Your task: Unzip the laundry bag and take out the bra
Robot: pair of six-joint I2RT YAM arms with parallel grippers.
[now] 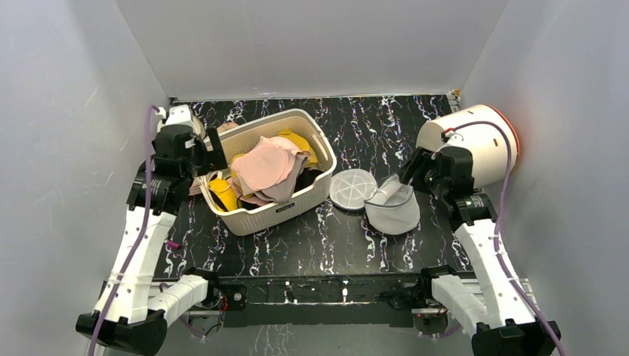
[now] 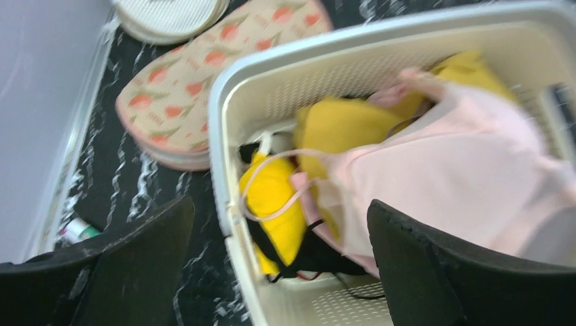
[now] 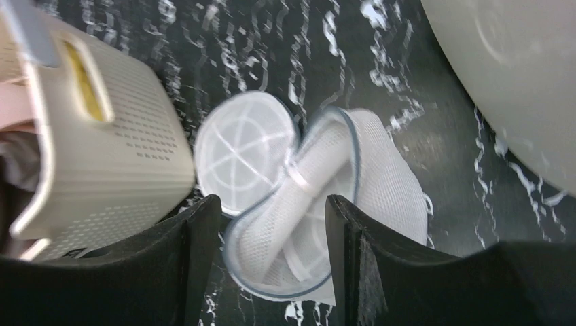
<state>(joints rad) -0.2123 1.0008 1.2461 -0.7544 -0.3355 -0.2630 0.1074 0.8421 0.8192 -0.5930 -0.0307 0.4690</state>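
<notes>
Laundry bag [image 1: 397, 211] unzipped, bra [image 1: 263, 167] in basket [image 1: 276, 215]: job looks done, so L fingers [image 2: 136, 265] wide, R fingers [image 3: 197, 258] half-apart, both empty.

Jaws wide on left arm [image 1: 137, 245], parted on right arm [image 1: 482, 248] (both empty).

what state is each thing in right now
bag, unzipped, lid flipped open flat on the table
basket, upright, heaped full
pink bra, out of the bag, lying on top of the basket's heap
left gripper, open, holding nothing, over the basket's rim
right gripper, open, holding nothing, above the bag
</notes>
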